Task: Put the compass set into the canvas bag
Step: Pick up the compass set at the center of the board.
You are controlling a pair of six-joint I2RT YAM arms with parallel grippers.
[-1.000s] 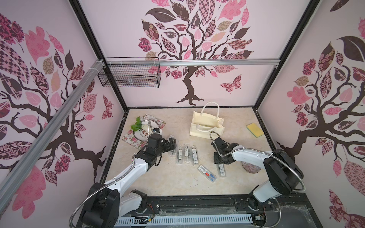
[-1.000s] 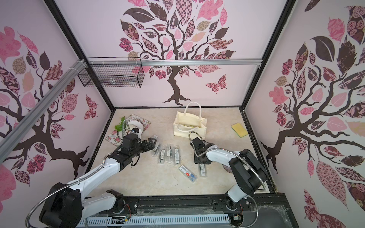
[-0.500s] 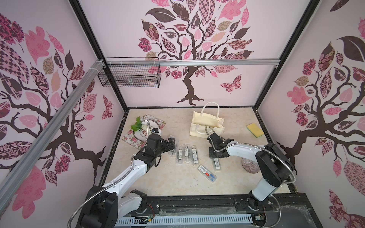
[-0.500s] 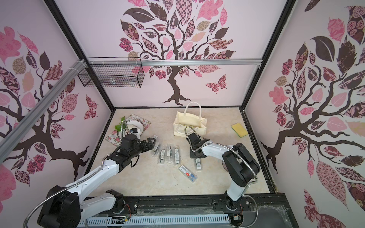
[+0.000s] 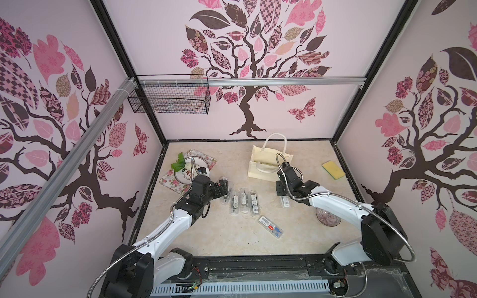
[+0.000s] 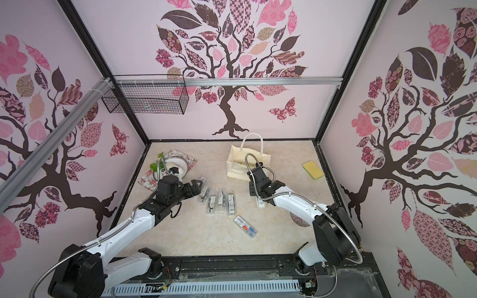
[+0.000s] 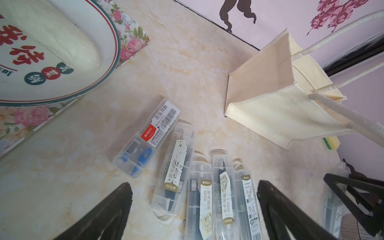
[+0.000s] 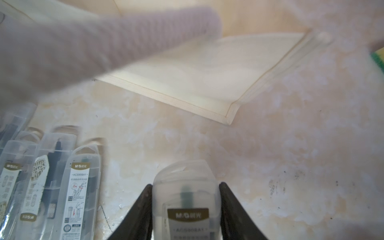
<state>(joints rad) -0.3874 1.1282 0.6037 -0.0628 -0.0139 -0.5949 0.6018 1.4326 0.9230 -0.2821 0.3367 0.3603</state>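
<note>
The canvas bag (image 5: 268,165) (image 6: 245,165) stands open-topped at the back middle of the table. One handle is up and the other droops over its front. My right gripper (image 5: 281,192) (image 8: 185,185) is just in front of the bag, shut on a compass set (image 5: 285,201) (image 8: 185,207), a clear plastic case with a brown label. The bag's front wall (image 8: 197,68) and a blurred handle fill the far part of the right wrist view. My left gripper (image 5: 224,187) (image 7: 194,184) hangs open over a row of clear cases (image 5: 242,202) (image 7: 207,197).
A case with blue parts (image 5: 271,227) lies nearer the front, and another (image 7: 147,137) lies beside the row. A plate on a floral tray (image 5: 189,170) is at the back left. A yellow sponge (image 5: 333,169) is at the back right. A small patterned bowl (image 5: 327,216) sits under the right arm.
My right gripper has carried its case from the front right toward the bag's front. The left arm has not moved.
</note>
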